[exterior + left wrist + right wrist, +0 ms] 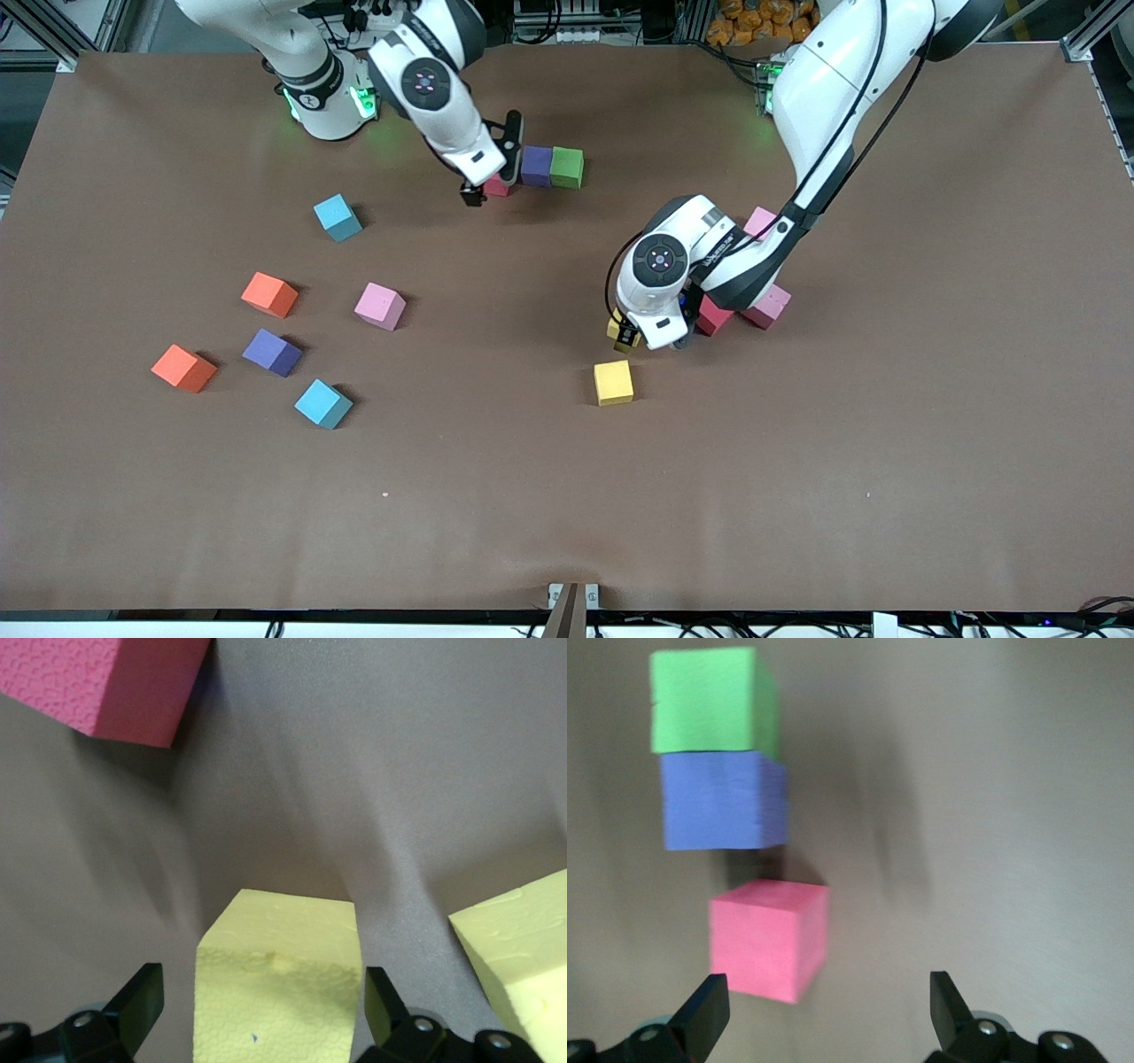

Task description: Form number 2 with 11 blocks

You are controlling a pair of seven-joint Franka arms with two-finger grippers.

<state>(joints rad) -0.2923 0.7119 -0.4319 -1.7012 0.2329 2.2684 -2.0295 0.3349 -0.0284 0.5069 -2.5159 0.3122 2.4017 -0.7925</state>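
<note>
My left gripper (631, 340) sits low with jaws apart, a yellow block (279, 979) between its fingers; whether they touch it I can't tell. A second yellow block (613, 382) lies just beside it, a red block (714, 315) and two pink ones (767, 306) near the arm. My right gripper (483, 188) has jaws spread, nothing held, a pink block (769, 939) just off one fingertip, then purple (536, 166) and green (567, 167) touching in a row. Other blocks (270, 295) lie scattered toward the right arm's end.
</note>
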